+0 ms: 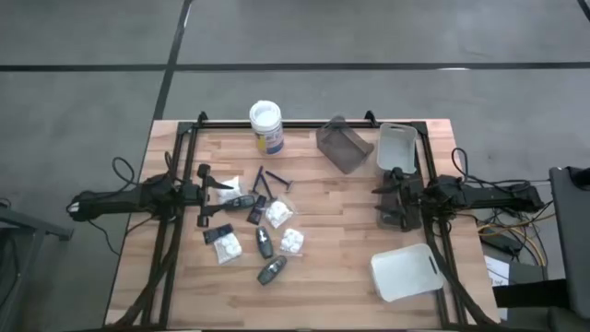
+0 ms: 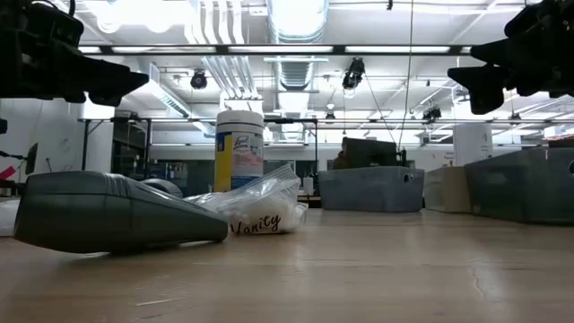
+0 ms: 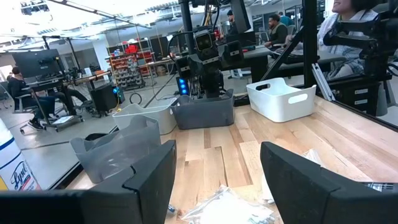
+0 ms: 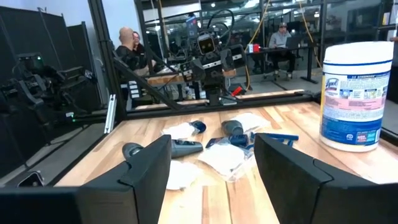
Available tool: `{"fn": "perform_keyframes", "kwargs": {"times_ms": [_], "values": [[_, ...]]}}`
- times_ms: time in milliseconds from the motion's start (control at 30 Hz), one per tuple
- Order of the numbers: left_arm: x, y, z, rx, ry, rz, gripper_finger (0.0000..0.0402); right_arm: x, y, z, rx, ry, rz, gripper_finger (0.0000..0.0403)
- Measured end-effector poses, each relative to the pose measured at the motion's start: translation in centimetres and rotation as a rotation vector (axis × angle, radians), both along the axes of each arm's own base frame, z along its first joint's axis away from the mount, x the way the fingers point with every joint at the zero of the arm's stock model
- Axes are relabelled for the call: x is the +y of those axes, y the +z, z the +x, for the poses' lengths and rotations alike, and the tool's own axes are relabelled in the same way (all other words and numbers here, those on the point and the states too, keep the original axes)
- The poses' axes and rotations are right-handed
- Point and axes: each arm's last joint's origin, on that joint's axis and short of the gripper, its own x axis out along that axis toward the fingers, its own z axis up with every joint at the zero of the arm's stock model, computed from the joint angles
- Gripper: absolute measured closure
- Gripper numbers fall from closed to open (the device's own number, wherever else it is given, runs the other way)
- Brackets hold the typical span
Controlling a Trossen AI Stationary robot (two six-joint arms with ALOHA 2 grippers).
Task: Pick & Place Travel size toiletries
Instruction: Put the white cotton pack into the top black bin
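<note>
Travel size toiletries (image 1: 253, 226) lie scattered on the wooden table (image 1: 323, 277), left of centre: white puffy packets (image 1: 292, 241), dark grey oval bottles (image 1: 271, 269) and thin dark/blue sticks (image 1: 275, 181), all loose on the wood, none in a tray. Left gripper (image 1: 210, 187) hangs at approx 9 o'clock of the pile, just beside its edge, fingers part open w/ nothing between them; left wrist view shows a clear packet below the gap, not gripped. From the pile, white-lidded jar (image 1: 265, 126) stands upright at 12 o'clock near the far table edge. Grey tray (image 1: 343, 145) sits at approx 1 o'clock, a white tray (image 1: 395, 145) just beyond it. Right gripper (image 1: 387, 205) is at 3 o'clock, well apart from the toiletries, jaws parted and empty, above a dark grey tray. A second white tray (image 1: 404, 271) lies at approx 4 o'clock near the front right corner. Low view: one grey bottle (image 2: 108, 212) on its side up close, a clear bag (image 2: 260, 208) marked "Vanity" touching it. People sit in the room beyond the table.
</note>
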Motion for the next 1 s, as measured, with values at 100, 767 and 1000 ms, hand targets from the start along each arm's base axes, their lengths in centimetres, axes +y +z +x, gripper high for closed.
{"fn": "perform_keyframes", "kwargs": {"times_ms": [100,767,1000], "values": [[0.0,0.0,0.0,0.0,0.0,0.0,0.0163,0.0,0.0,0.2,0.003,0.001,0.014,0.0175],[0.0,0.0,0.0,0.0,0.0,0.0,0.0163,0.1,0.2,4.1,0.074,0.001,0.013,0.015],[0.0,0.0,0.0,0.0,0.0,0.0,0.0163,0.3,1.9,7.4,0.151,0.004,-0.062,0.0156]]}}
